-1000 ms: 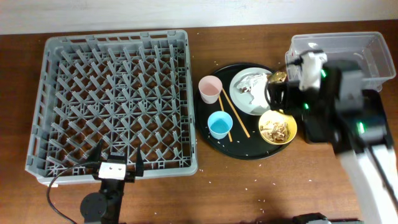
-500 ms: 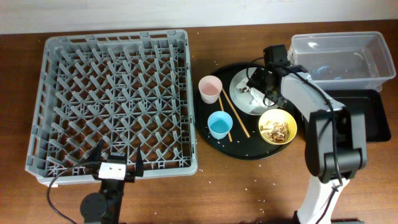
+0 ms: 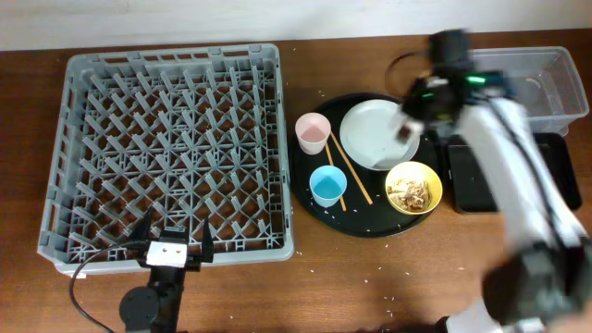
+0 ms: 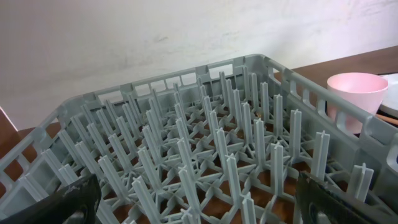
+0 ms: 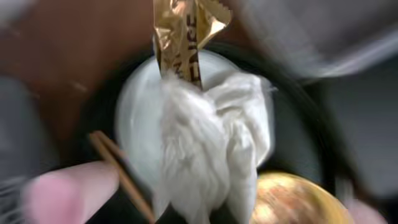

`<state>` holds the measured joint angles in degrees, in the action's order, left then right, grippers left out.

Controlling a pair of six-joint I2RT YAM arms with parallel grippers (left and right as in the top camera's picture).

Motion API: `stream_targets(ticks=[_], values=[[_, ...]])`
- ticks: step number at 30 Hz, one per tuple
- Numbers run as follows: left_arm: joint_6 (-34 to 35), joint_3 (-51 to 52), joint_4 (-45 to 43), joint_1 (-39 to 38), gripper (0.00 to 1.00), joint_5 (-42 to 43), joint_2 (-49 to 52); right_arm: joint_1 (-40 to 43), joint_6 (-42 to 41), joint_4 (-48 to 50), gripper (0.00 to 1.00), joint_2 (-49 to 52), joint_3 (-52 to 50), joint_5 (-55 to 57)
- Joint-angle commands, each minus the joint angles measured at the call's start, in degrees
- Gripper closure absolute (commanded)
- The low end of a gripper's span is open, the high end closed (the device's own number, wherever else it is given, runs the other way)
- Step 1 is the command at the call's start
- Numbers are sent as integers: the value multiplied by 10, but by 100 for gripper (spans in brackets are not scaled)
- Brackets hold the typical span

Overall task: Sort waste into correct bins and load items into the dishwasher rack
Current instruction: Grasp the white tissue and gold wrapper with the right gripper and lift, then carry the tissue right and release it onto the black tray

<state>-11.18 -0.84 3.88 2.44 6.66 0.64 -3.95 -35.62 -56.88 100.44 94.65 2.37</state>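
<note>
The crumpled white napkin [image 5: 211,143], with the gold wrapper [image 5: 183,37] at its top, hangs close to the right wrist camera. My right gripper [image 3: 409,116] is shut on it above the white plate [image 3: 370,134], its fingers hidden behind the paper. From overhead the arm is blurred and the plate is bare. On the round black tray are the pink cup [image 3: 314,132], blue cup [image 3: 327,185], chopsticks [image 3: 347,171] and the yellow bowl [image 3: 413,188] with beige scraps. My left gripper [image 3: 173,242] stands open at the front edge of the grey rack [image 3: 176,148].
The clear tub [image 3: 546,74] stands at the back right. In front of it, the shallow black bin [image 3: 564,176] lies partly under my right arm. The round black serving tray [image 3: 370,227] sits between the rack and the bins. Small crumbs dot the brown table.
My right gripper has shut on the napkin and wrapper and lifted them off the plate, which is now bare. The right arm is swinging fast. The left arm has not moved.
</note>
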Motion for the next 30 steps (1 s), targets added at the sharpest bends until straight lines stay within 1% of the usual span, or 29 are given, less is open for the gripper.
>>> stream_targets(ticks=[1, 3, 4, 5, 6, 7, 8, 9, 10, 11, 12, 13, 14, 15, 16, 17, 18, 20, 21, 22, 25, 27, 30], values=[[-9, 3, 1, 4, 1, 2, -3, 108, 15, -100, 96, -133, 16, 27], [-9, 3, 1, 4, 1, 2, -3, 219, 11, -144, 96, -152, -2, 25], [-9, 3, 1, 4, 1, 2, -3, 264, 7, -138, 96, -148, -29, 24], [-9, 3, 1, 4, 1, 2, -3, 287, 7, -120, 96, -146, -57, 23], [-9, 3, 1, 4, 1, 2, -3, 315, 7, -63, 96, -142, -122, 19], [-9, 3, 1, 4, 1, 2, -3, 329, 7, -17, 95, -137, -166, 5], [-9, 3, 1, 4, 1, 2, -3, 338, 6, 30, 85, -130, -202, -8], [-9, 3, 1, 4, 1, 2, -3, 340, 7, 71, 81, -124, -226, -11], [-9, 3, 1, 4, 1, 2, -3, 340, 7, 111, 63, -115, -249, -11], [-9, 3, 1, 4, 1, 2, -3, 340, 7, 118, 52, -108, -257, -11], [-9, 3, 1, 4, 1, 2, -3, 340, 7, 119, 29, -99, -259, -10], [-9, 3, 1, 4, 1, 2, -3, 340, 7, 119, 21, -97, -259, -11], [-9, 3, 1, 4, 1, 2, -3, 340, 7, 119, 20, -98, -258, -12], [-9, 3, 1, 4, 1, 2, -3, 340, 39, 119, 20, -99, -251, -42], [-9, 3, 1, 4, 1, 2, -3, 339, 85, 119, 20, -101, -241, -94], [-9, 3, 1, 4, 1, 2, -3, 333, 154, 115, 20, -111, -224, -178], [-9, 3, 1, 4, 1, 2, -3, 314, 211, 92, 20, -121, -203, -235], [-9, 3, 1, 4, 1, 2, -3, 253, 264, 44, 20, -128, -183, -242], [-9, 3, 1, 4, 1, 2, -3, 194, 283, 21, 22, -125, -184, -228], [-9, 3, 1, 4, 1, 2, -3, 160, 283, 11, 23, -123, -186, -185], [-9, 3, 1, 4, 1, 2, -3, 53, 283, -10, 32, -100, -186, -9], [-9, 3, 1, 4, 1, 2, -3, 27, 283, -15, 32, -75, -186, 45], [-9, 3, 1, 4, 1, 2, -3, 41, 284, -14, 31, -29, -186, 74]])
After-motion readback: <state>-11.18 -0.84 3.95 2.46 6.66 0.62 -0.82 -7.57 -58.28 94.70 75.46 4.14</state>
